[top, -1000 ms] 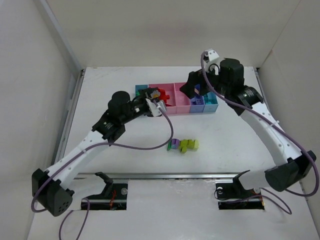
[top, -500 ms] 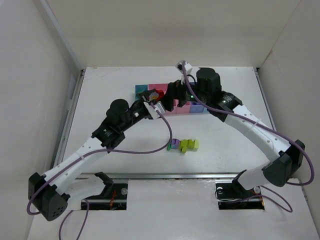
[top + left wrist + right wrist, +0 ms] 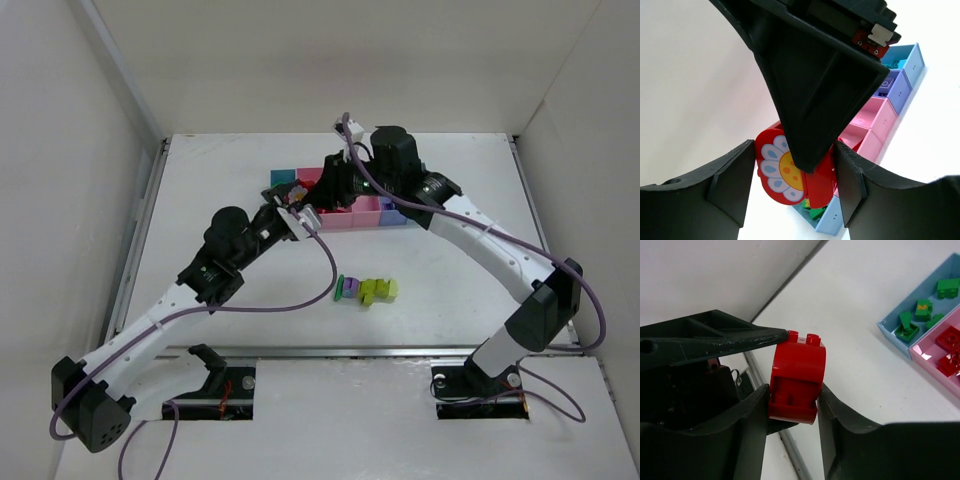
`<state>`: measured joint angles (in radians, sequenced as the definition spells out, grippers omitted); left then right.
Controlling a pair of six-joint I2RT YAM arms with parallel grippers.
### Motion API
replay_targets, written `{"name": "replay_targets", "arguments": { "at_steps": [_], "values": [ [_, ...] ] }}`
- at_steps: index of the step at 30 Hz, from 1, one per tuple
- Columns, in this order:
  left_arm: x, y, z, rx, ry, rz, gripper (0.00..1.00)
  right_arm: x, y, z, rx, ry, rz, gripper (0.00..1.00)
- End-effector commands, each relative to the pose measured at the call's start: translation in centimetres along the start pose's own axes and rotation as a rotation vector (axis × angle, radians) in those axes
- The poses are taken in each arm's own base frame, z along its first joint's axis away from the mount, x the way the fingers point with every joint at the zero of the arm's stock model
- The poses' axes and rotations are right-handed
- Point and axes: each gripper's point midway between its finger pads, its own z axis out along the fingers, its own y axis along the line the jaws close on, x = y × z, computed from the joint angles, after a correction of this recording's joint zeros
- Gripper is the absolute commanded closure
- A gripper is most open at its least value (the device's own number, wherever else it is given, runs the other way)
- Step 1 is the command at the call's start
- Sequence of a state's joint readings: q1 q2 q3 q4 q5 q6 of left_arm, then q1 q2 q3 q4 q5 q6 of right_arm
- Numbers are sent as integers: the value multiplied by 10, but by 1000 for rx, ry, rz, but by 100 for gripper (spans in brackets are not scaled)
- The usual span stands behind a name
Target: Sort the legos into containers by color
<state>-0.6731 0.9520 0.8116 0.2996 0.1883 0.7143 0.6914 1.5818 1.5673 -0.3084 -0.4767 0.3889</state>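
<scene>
Right gripper clamped on red arched brick, fingers against both flanks. Left gripper grasps same brick, flower face toward its camera. One piece, two arms, held clear of table. Pink bin with reds lies to right in right-wrist view, just beyond light blue bin of greens. Both arms equally near; judgement: one must release before carry

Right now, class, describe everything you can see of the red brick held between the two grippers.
The red brick is glossy plastic, round-shouldered, with two studs on top and a flower picture, white petals around a yellow centre, on one face. It hangs above the table. The right gripper pinches its sides in its jaws; the left gripper flanks it, but whether it grips is unclear.
</scene>
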Motion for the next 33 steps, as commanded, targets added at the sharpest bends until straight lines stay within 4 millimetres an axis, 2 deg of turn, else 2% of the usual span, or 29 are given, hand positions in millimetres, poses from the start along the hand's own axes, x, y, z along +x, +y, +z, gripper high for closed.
{"name": "replay_targets", "arguments": {
  "at_steps": [1, 2, 3, 5, 7, 8, 10, 11, 13, 14, 17, 18, 20, 22, 23, 29, 33],
  "values": [
    [-32, 8, -4, -28, -120, -41, 100, -12, 21, 1, -108, 8, -90, 82],
    [-30, 6, -4, -27, -119, -41, 100, -12, 21, 1, -108, 8, -99, 100],
    [-32, 8, -6, -33, -126, -40, 100, -12, 21, 1, -108, 7, -109, 100],
    [-32, 5, -8, -22, -131, -50, 67, -11, 18, -2, -94, 4, -140, 100],
    [-30, -8, -8, 38, -132, -63, 24, -19, 20, -9, -79, -24, -191, 100],
    [-23, -20, -11, 92, -104, -73, 0, -17, 19, -14, -68, -23, -214, 100],
    [-35, -38, -18, 208, -139, -80, 0, -12, 12, -19, -51, -14, -335, 100],
    [-37, -48, -24, 264, -148, -78, 0, 0, 1, -21, -20, 21, -374, 100],
    [-31, -64, -34, 388, -141, -110, 0, 6, -10, -31, 14, 40, -538, 100],
    [-28, -70, -38, 425, -134, -126, 0, 23, -20, -35, 28, 93, -571, 100],
    [-25, -82, -45, 534, -151, -118, 0, 36, -23, -47, -1, 127, -739, 100],
    [-23, -83, -44, 548, -152, -127, 0, 49, -27, -49, -14, 151, -764, 100],
    [-31, -86, -45, 587, -191, -107, 0, 50, -23, -57, -39, 136, -856, 100],
    [-26, -89, -41, 611, -178, -105, 0, 54, -20, -62, -62, 125, -900, 100],
    [-29, -89, -42, 618, -184, -106, 0, 49, -17, -63, -62, 107, -933, 100],
    [-26, -87, -34, 640, -168, -70, 0, 68, 2, -59, -113, 139, -1028, 100],
    [-26, -85, -25, 646, -158, -86, 0, 85, -1, -53, -124, 202, -1037, 100]
  ]
}}
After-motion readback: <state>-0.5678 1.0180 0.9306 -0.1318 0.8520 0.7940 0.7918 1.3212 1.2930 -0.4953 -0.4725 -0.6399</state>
